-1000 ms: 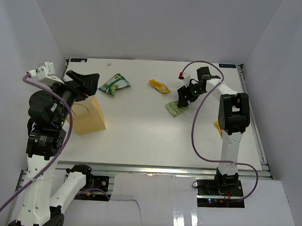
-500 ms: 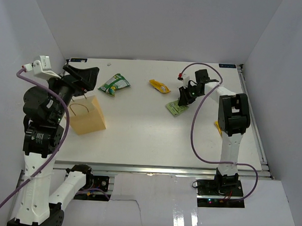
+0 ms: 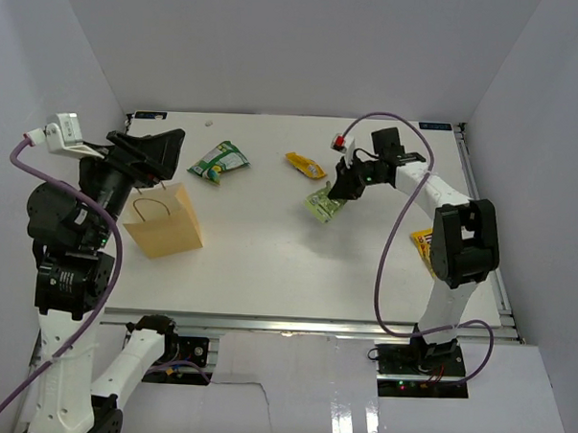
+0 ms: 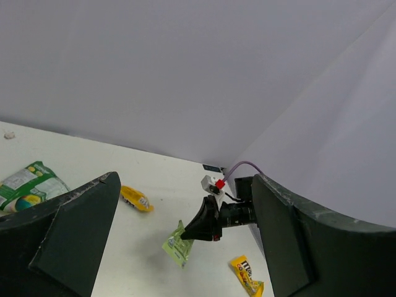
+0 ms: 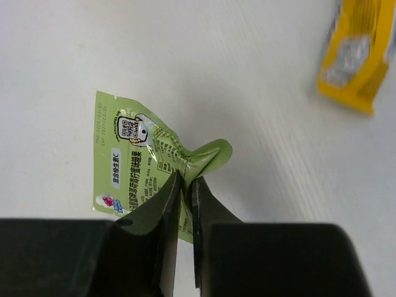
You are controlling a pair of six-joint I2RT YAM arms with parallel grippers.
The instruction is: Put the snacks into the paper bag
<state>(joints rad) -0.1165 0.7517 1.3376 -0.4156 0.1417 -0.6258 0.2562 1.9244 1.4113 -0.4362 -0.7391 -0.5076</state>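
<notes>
My right gripper (image 3: 340, 192) (image 5: 185, 180) is shut on the pale green square packet (image 3: 320, 204) (image 5: 136, 170) (image 4: 176, 244), pinching its folded edge and holding it just above the table. The tan paper bag (image 3: 164, 221) stands upright at the left. My left gripper (image 3: 148, 153) (image 4: 179, 235) hangs open above the bag's back edge, nothing between its fingers. The green-and-white packet (image 3: 218, 161) (image 4: 26, 185) lies behind the bag. At mid-back lies the orange-yellow wrapper (image 3: 305, 164) (image 4: 136, 198) (image 5: 356, 59). A yellow M&M's pack (image 3: 424, 249) (image 4: 247, 276) lies by the right arm.
White walls close in the table (image 3: 268, 264) on three sides. A metal rail (image 3: 313, 323) runs along the near edge. The right arm's purple cable (image 3: 392, 269) loops over the right side of the table.
My right gripper has shut on the pale green packet and lifted it slightly up and to the left. The left arm has risen a little, still above the bag.
</notes>
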